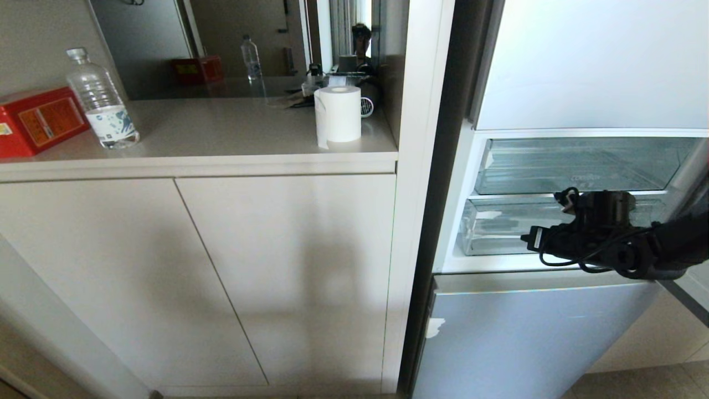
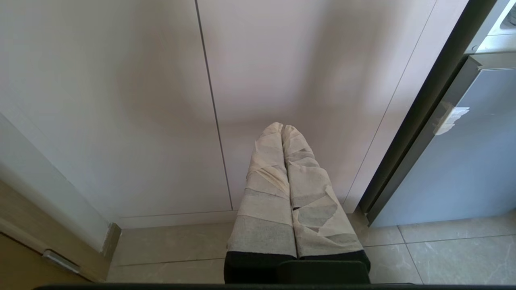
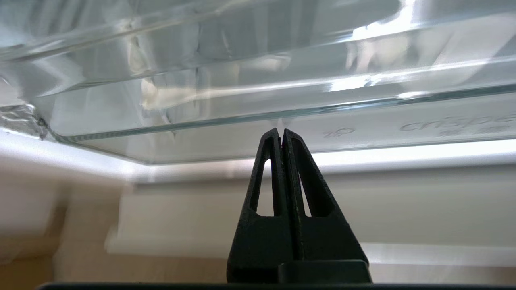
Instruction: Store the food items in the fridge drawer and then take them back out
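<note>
R gripper [image 3: 281, 133]: fingers pressed together, empty, tips close to the front lip of the fridge drawer [image 1: 498, 227]. In head view the R arm enters from the right, across the drawer front. Fridge drawer sits closed below the upper drawer [image 1: 576, 163]; no food items visible in either. L gripper [image 2: 283, 128]: tape-wrapped fingers closed, nothing held, parked low facing the cabinet doors [image 2: 161, 100]. Countertop [image 1: 221, 133] carries a water bottle [image 1: 102, 100], red box [image 1: 36, 119], paper roll [image 1: 338, 115].

Head camera looks down on cabinet [image 1: 221, 266] and open fridge [image 1: 554, 327]; left wrist faces that cabinet [image 2: 121, 100]; right wrist hugs the fridge drawer [image 3: 282, 117].
</note>
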Controlling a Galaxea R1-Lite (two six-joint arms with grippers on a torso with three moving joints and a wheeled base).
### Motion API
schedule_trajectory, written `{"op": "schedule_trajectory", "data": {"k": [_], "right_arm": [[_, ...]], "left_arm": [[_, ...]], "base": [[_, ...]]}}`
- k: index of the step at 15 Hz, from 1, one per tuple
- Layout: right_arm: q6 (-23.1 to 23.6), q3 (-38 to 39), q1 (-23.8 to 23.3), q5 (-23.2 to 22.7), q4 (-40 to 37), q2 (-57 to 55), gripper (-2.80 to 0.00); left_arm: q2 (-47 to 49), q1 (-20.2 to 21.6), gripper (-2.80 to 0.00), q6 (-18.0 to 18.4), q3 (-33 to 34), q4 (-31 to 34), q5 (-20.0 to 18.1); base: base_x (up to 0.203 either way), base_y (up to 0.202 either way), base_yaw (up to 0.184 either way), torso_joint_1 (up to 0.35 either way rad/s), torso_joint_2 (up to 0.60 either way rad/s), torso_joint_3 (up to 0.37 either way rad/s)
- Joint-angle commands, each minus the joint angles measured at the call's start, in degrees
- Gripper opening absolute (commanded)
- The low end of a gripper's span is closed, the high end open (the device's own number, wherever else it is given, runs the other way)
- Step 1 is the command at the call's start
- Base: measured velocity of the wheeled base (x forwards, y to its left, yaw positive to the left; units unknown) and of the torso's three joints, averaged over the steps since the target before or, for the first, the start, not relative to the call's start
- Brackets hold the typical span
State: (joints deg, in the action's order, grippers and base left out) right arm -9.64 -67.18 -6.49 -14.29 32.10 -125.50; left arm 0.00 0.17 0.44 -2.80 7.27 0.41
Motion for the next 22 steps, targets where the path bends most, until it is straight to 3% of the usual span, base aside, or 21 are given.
{"op": "schedule_trajectory", "data": {"k": [1, 7, 12, 18, 22], "right_arm": [[-0.3, -1.0, 0.7, 0.4, 0.9, -2.1, -2.8], [-4.3, -1.3, 1.8, 0.4, 0.9, -1.5, -2.8], [-3.2, 13.7, 1.2, -0.9, 0.9, 14.5, -2.8], [-1.7, 37.1, 0.8, -1.3, 0.9, 42.9, -2.8], [1.6, 49.9, 0.8, 3.3, -0.5, 65.7, -2.8]], "left_arm": [[0.0, 0.0, -2.8, 0.0, 0.0, 0.0, 0.0], [0.0, 0.0, -2.8, 0.0, 0.0, 0.0, 0.0], [0.0, 0.0, -2.8, 0.0, 0.0, 0.0, 0.0], [0.0, 0.0, -2.8, 0.0, 0.0, 0.0, 0.0], [0.0, 0.0, -2.8, 0.0, 0.0, 0.0, 0.0]], "base": [[0.0, 0.0, 0.0, 0.0, 0.0, 0.0], [0.0, 0.0, 0.0, 0.0, 0.0, 0.0], [0.0, 0.0, 0.0, 0.0, 0.0, 0.0], [0.0, 0.0, 0.0, 0.0, 0.0, 0.0], [0.0, 0.0, 0.0, 0.0, 0.0, 0.0]]}}
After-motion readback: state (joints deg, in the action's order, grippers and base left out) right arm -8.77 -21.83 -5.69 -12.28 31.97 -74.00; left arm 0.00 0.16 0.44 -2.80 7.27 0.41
